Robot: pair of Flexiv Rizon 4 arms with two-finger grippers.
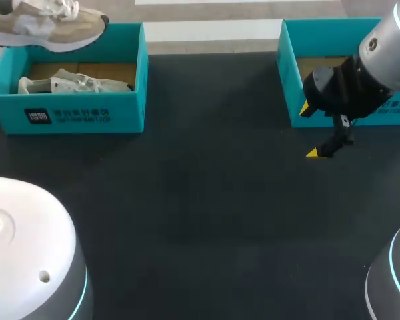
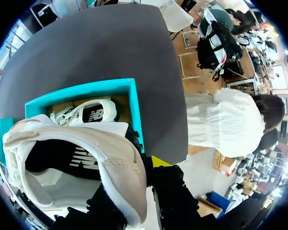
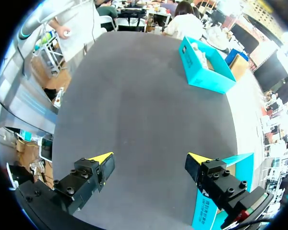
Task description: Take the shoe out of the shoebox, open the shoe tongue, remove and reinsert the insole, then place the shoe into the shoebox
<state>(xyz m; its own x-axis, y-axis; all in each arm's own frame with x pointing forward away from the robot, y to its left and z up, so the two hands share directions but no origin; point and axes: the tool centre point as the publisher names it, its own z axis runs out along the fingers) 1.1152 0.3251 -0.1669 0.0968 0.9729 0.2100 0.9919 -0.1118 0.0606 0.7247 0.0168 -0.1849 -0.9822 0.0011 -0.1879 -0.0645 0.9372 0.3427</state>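
shoe [image 1: 50, 28] tan/white, white letter logo on the black insole | clamped in left gripper [image 2: 132, 184], hanging above shoebox [image 1: 128, 100] (white print on front) | long axis level, toe looks aimed toward right gripper [image 1: 309, 131] | that one's fingers spread wide, holding nothing

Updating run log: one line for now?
left gripper: shut on shoe above shoebox | right gripper: open over table | second shoe: in shoebox

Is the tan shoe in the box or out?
Out: the tan shoe hangs above the left shoebox, in the left end effector; a white shoe lies inside.
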